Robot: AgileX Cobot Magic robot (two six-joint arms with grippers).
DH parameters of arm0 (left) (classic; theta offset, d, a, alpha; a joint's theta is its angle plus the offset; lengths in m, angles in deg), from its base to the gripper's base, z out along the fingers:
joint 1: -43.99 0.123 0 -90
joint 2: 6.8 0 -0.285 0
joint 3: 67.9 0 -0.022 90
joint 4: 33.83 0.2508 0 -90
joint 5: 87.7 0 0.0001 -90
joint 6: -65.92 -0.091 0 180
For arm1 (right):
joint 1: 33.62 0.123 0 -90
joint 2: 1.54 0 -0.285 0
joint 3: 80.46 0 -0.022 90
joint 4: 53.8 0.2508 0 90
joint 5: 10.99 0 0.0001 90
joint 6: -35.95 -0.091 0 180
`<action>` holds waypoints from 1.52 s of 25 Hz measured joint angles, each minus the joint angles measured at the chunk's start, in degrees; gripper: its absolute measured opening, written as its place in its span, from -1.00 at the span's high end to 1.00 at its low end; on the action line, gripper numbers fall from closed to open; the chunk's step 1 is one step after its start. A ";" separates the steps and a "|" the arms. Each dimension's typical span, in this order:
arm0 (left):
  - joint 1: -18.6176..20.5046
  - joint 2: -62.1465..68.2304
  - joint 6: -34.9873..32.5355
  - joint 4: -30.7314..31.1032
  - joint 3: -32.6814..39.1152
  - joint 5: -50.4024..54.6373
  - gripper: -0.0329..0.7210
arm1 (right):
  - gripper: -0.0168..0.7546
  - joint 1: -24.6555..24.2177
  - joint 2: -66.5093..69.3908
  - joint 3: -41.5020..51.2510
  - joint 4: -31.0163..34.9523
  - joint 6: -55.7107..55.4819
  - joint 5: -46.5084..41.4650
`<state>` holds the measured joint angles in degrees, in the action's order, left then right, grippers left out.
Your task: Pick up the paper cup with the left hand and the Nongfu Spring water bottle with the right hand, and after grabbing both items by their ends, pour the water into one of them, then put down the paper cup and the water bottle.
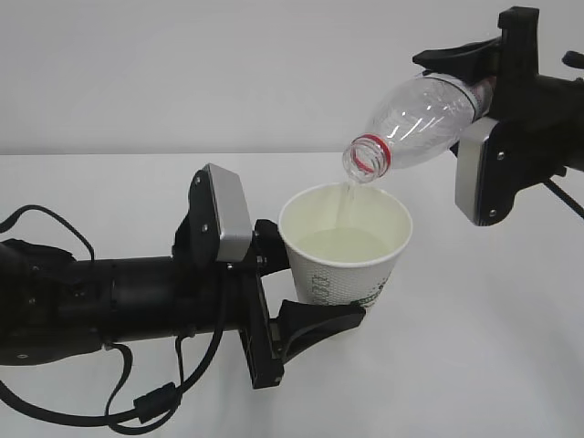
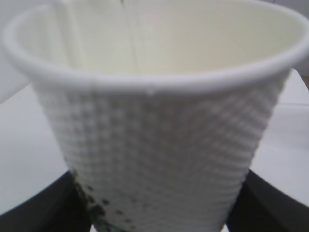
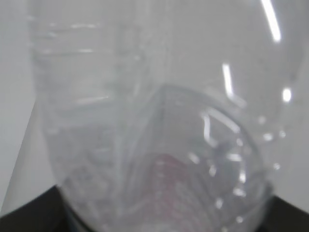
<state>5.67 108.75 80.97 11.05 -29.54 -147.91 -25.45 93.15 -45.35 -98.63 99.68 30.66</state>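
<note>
There are two robot hands, one cup and one bottle.

In the outside view, the left hand (image 1: pixel 306 287) comes in from the lower left of the frame. Its two black fingers are closed around the low part of the paper cup (image 1: pixel 351 274), one on each side. The cup stands upright in the middle of the frame, above the white table (image 1: pixel 474 347). Some water (image 1: pixel 342 245) lies inside the cup.

Just above the cup's rim, the Nongfu Spring water bottle (image 1: pixel 424 119) tips down to the left. A thin stream runs from its red-ringed mouth into the cup. The right hand (image 1: pixel 488 87) grips the bottle's far end in the upper right of the frame.

The left wrist view (image 2: pixel 159 159) shows tiny bumps on the cup's side. The right wrist view (image 3: pixel 145 121) shows only the blurry clear bottle up close.
</note>
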 joint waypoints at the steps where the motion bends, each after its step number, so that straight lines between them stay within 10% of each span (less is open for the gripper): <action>1: 0.00 0.00 0.00 0.00 0.00 0.00 -0.50 | -0.23 0.00 0.00 0.00 0.00 0.00 0.00; 38: 0.00 0.00 0.00 0.00 0.00 -0.37 -0.49 | -0.23 0.00 0.00 0.00 0.00 1.32 0.47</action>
<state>5.67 108.75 80.97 11.05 -29.54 -148.28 -25.45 93.15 -45.35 -98.63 101.01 31.13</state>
